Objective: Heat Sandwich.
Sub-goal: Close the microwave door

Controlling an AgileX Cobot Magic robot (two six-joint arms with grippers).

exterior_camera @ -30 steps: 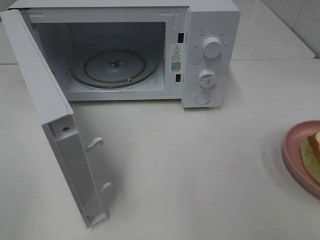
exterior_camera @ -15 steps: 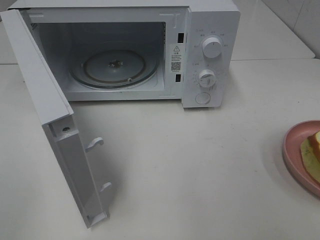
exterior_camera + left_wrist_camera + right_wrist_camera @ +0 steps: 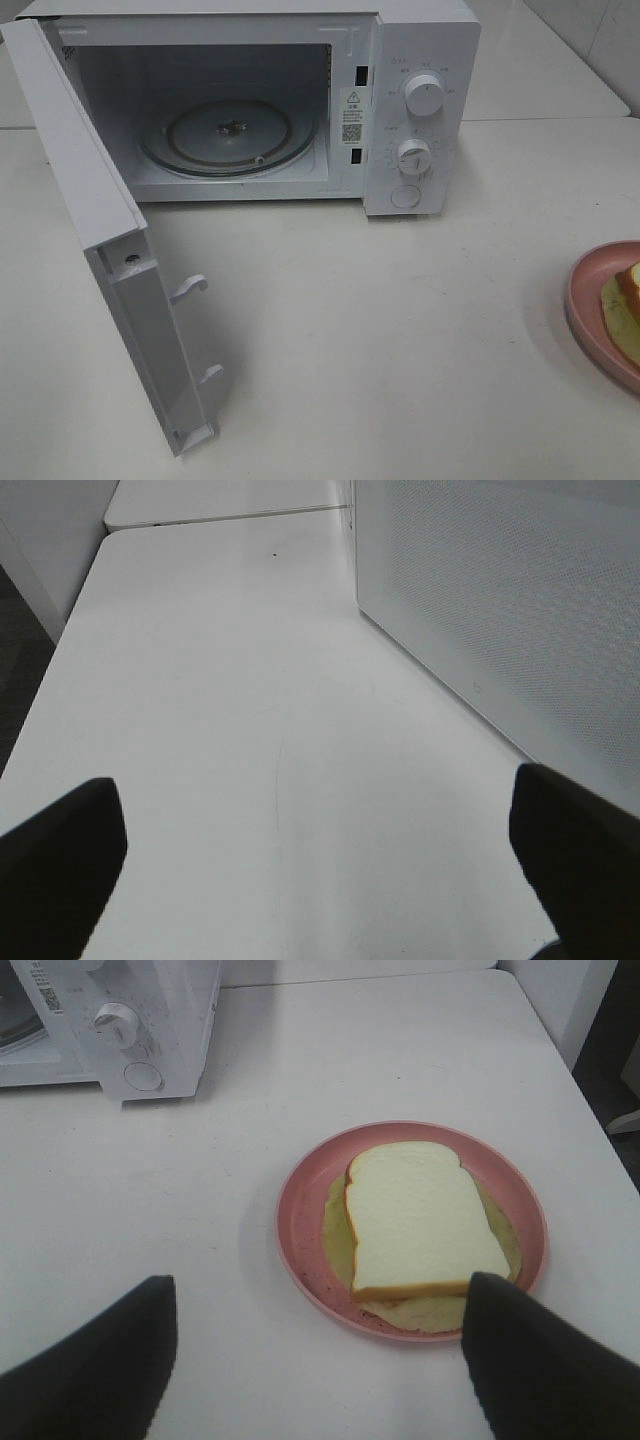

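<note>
The sandwich point(image 3: 420, 1215), white bread over pale yellow-green filling, lies flat on a round pink plate point(image 3: 300, 1210). My right gripper point(image 3: 320, 1300) hovers open just short of it, one dark finger point(image 3: 540, 1360) overlapping the plate's near rim, nothing between the fingers. In the exterior view only a sliver of the sandwich point(image 3: 625, 300) and plate point(image 3: 580, 290) shows at the right edge. The white microwave point(image 3: 440, 60) stands at the back with its door point(image 3: 80, 170) swung wide open and the glass turntable point(image 3: 230, 135) bare. My left gripper point(image 3: 320, 820) is open over bare table.
The open door juts out toward the front left of the table. A perforated white panel point(image 3: 500, 600) of the microwave stands close beside my left gripper. The microwave's knobs point(image 3: 120, 1025) show far off in the right wrist view. Neither arm appears in the exterior view.
</note>
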